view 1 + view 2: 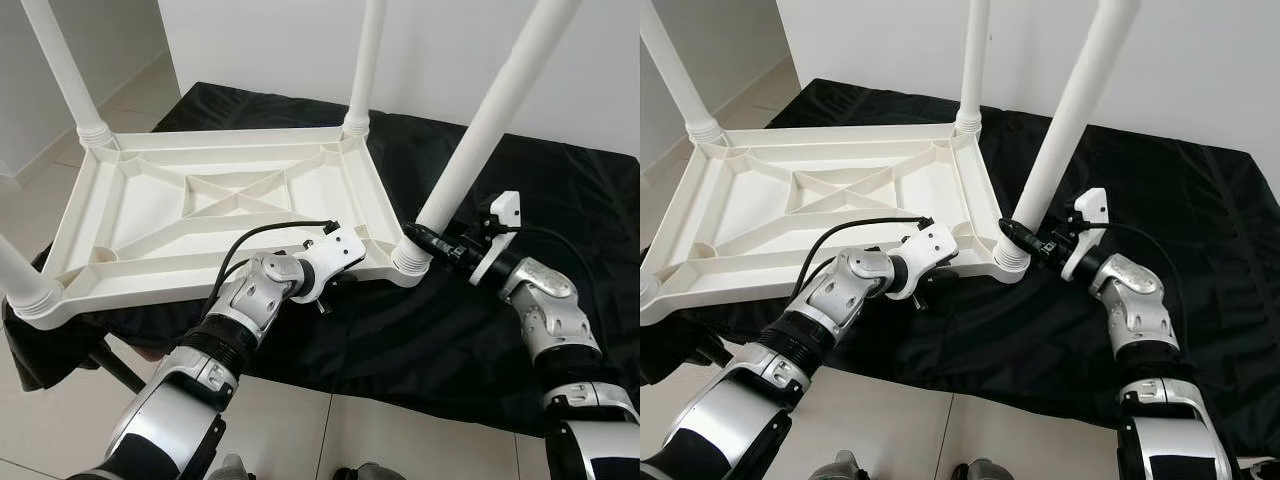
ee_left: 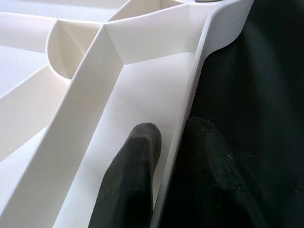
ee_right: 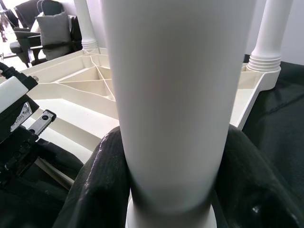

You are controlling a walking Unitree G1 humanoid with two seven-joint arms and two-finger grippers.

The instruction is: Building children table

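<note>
here the white table lies upturned; right end effector clasps a leg, left end effector pinches its rim

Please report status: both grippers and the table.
Left gripper pinching rim of upturned white plastic table. Right gripper clamped on near-right white leg. Black cloth underneath.

A black cloth covers a table top under the work, reaching to a plain white wall. Pale floor tiles show at its near edge (grout lines visible). In the right wrist view, dark armchairs stand far back.
</note>
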